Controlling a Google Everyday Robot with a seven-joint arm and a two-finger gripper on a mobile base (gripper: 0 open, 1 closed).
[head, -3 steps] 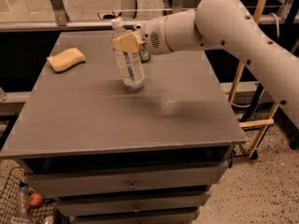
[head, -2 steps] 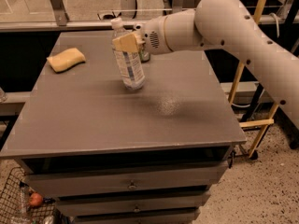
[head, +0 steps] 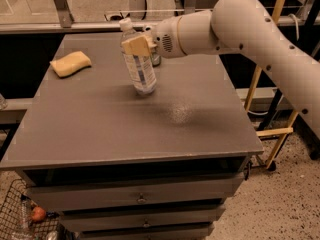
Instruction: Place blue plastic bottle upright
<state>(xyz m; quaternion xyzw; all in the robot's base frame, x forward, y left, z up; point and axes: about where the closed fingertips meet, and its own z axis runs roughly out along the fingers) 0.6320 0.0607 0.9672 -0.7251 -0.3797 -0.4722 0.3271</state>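
The blue plastic bottle (head: 139, 69) is clear with a white cap and a pale printed label. It stands on the grey table (head: 100, 129) near the back middle, leaning slightly to the left, with its base touching the tabletop. My gripper (head: 136, 45) reaches in from the right and is shut on the bottle's upper part just below the cap. One tan finger pad (head: 133, 46) shows in front of the bottle; the other is hidden behind it. A dark object (head: 156, 60), mostly hidden, sits just behind the gripper.
A yellow sponge (head: 71, 64) lies at the table's back left. The table has drawers (head: 140, 198) in front. A wire basket (head: 25, 219) with small items sits on the floor at lower left. A yellow frame (head: 270, 84) stands to the right.
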